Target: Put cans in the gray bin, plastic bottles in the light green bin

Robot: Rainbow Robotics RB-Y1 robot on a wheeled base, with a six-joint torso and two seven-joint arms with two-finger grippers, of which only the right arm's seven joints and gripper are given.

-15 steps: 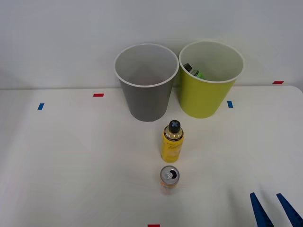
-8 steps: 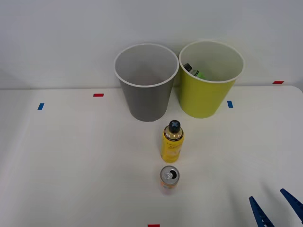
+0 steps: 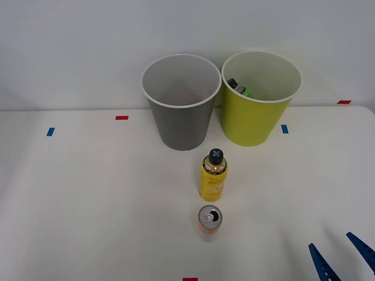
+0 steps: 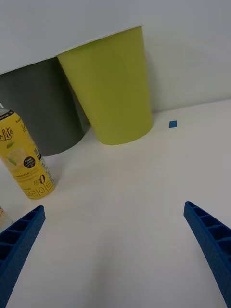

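The gray bin (image 3: pixel 180 104) and the light green bin (image 3: pixel 259 100) stand side by side at the table's back; both appear in the wrist view, gray bin (image 4: pixel 41 106) and light green bin (image 4: pixel 113 86). A green bottle (image 3: pixel 239 88) lies inside the light green bin. A yellow plastic bottle (image 3: pixel 214 175) with a black cap stands upright in front of the gray bin, also yellow bottle (image 4: pixel 26 161). A pale orange can (image 3: pixel 209 220) stands just nearer than it. My right gripper (image 3: pixel 341 256) is open near the front right corner, holding nothing, right of the can; gripper (image 4: pixel 115 245).
Small red and blue tape marks dot the white table (image 3: pixel 88 193), including a blue mark (image 3: pixel 285 129) beside the light green bin and a red mark (image 3: pixel 122 117) left of the gray bin. A pale wall rises behind the bins.
My right gripper's fingers have turned a little at the table's front right corner. Bottle, can and bins have not moved.
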